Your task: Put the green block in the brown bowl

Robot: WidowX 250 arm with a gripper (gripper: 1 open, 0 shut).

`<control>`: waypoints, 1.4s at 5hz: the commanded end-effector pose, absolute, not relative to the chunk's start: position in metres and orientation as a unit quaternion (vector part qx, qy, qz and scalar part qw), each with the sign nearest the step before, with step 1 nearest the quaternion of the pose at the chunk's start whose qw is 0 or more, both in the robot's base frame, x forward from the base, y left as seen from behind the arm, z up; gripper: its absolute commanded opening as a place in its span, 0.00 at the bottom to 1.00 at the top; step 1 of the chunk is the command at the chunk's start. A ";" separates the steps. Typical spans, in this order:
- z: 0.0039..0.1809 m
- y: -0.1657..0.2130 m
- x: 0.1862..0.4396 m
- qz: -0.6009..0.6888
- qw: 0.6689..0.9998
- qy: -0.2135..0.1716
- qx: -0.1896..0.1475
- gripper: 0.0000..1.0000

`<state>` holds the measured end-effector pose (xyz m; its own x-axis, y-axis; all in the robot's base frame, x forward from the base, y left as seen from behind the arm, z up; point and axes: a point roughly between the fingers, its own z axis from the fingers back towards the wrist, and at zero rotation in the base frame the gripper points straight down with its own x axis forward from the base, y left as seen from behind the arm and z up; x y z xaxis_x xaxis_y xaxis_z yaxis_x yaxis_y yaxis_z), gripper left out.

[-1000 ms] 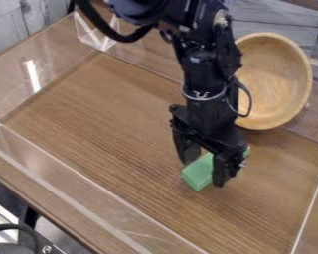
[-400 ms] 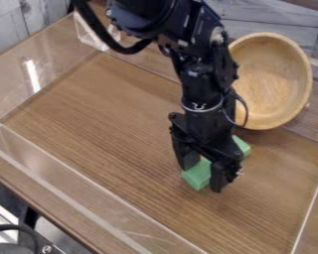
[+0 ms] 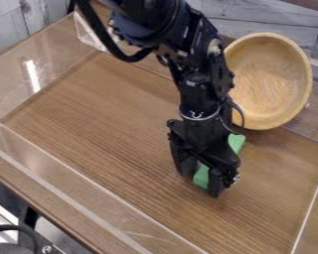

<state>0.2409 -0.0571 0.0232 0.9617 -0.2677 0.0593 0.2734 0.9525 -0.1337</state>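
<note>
I count 1 bench point(image 3: 82, 119), wood-grained with a clear raised edge along its sides and open surface to the left of the arm. 1 brown bowl point(image 3: 274, 74) sits tilted near the far right edge. My 1 gripper point(image 3: 207, 181) points down, jaws apart, straddling the 1 green block point(image 3: 234, 148) lying on the bench near the bowl.

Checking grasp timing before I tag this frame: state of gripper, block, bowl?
gripper: open, pointing straight down, fingers either side of the block, low at the table
green block: lying on the wooden table, between the fingers, not lifted
brown bowl: empty, tilted with its opening toward the camera, at the table's far right
</note>
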 end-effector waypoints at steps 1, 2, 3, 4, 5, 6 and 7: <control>0.028 -0.058 0.246 -0.146 0.986 -0.034 -0.069 0.00; 0.032 -0.058 0.245 -0.150 0.986 -0.029 -0.065 0.00; 0.037 -0.058 0.245 -0.152 0.986 -0.024 -0.061 0.00; 0.043 -0.058 0.244 -0.153 0.986 -0.018 -0.058 0.00; 0.050 -0.059 0.244 -0.151 0.987 -0.013 -0.054 0.00; 0.061 -0.058 0.245 -0.146 0.988 -0.009 -0.049 0.00; 0.090 -0.058 0.250 -0.127 0.991 -0.016 -0.041 0.00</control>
